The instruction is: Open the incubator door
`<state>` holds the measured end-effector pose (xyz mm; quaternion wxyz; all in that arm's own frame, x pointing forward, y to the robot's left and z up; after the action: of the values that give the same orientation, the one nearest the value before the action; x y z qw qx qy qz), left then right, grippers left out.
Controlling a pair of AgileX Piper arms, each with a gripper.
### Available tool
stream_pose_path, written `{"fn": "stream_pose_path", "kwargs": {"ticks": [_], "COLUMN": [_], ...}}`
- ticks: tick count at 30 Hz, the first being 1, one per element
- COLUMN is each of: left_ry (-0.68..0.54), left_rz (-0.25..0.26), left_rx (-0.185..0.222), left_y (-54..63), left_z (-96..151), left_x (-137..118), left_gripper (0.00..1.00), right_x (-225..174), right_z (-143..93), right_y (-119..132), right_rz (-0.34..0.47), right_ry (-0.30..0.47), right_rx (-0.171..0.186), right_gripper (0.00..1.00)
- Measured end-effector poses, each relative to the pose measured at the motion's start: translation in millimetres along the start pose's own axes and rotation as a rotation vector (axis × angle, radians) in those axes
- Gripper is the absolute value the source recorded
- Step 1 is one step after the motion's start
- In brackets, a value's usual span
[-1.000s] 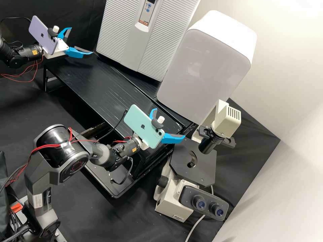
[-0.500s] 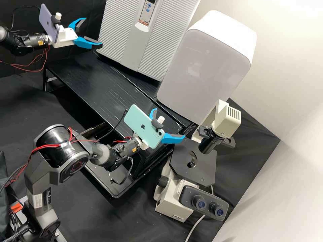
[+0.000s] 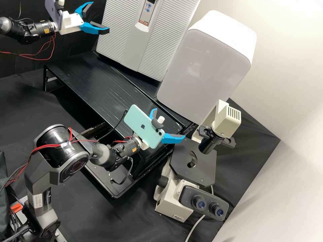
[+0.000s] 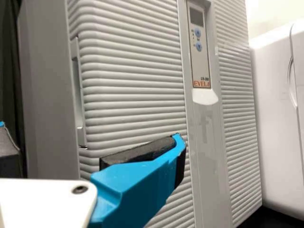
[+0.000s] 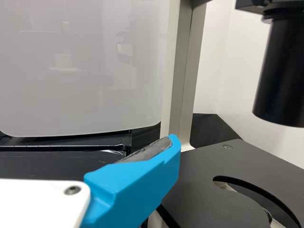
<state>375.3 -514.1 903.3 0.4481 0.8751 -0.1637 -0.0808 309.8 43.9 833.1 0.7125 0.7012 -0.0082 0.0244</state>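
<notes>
Incubator [image 3: 158,43] w/ the ribbed grey front is up top in the high view, on the black stand [image 3: 97,77], door [image 4: 133,90] shut afaict. Left gripper [image 3: 100,16] is right by its left edge in the high view, jaws spread wide w/ nothing btwn them. Can't tell if it's touching the front tho. Left wrist view has one blue finger [image 4: 137,190] across the ribs, plus a narrow upright slot [image 4: 80,104] along the door's side edge. Control panel [image 3: 147,11] is in the middle strip of the front, two blue buttons on it. Right gripper [image 3: 170,123] is lower down, btwn the stand and the microscope [image 3: 173,201], jaws also wide apart & holding nothing. Each arm has a phone mounted behind its gripper, purple phone [image 3: 54,13] on the left, mint phone [image 3: 141,124] on the right. White cabinet [image 3: 208,60] w/ a smooth greyish front is just beside the incubator, microscope's in front of it. Right wrist view gets the cabinet front + the dark flat stage [image 5: 213,190] too, fwiw.
</notes>
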Motion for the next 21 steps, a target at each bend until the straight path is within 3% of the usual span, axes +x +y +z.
{"fn": "stream_pose_path", "kwargs": {"ticks": [8, 21], "left_ry": [-0.032, -0.074], "left_rz": [0.009, 0.016], "left_rx": [-0.016, 0.018], "left_y": [10.3, 24.8], "left_z": [8.3, 23.1], "left_x": [24.9, 43.1], "left_gripper": [1.0, 1.0], "right_x": [0.0, 0.0], "right_z": [0.0, 0.0], "right_y": [0.0, 0.0], "right_rz": [0.0, 0.0], "right_ry": [0.0, 0.0], "right_rx": [0.0, 0.0], "right_gripper": [1.0, 1.0]}}
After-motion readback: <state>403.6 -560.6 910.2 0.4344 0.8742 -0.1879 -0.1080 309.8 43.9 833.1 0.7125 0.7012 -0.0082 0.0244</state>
